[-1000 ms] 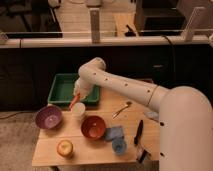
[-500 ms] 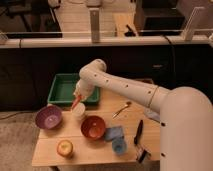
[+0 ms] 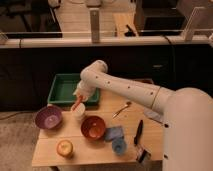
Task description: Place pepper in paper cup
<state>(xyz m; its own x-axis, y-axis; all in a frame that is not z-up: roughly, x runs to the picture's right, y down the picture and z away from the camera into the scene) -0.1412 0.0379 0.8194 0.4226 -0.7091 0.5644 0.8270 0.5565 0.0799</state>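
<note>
**A:** Where is the pepper right now?

**B:** Left of centre in the frame. It hangs tilted from the tool, which is clenched on its upper end. The tip points down at the paper cup, either just over the mouth or dipping into it; I cannot tell which.

**A:** And the cup?

**B:** It stands upright on the surface, just in front of the green tray. The purple bowl is to its left and the orange-red bowl to its lower right.

**A:** How will the pepper handle?

**B:** I'd judge it light and fairly stiff, with a smooth skin that could slide in a loose hold. It is slim and tapered, so holding it near the upper end looks right to me. That lets the narrow tip lead into the opening.

**A:** What could go wrong?

**B:** The cup is narrow and probably light as well. A tilted pepper nudging the rim could tip it or push it toward the bowls. I'd bring the pepper nearer upright and centre it over the mouth before letting go. It may also be longer than the cup is deep, so it could end up leaning on the rim.
</note>
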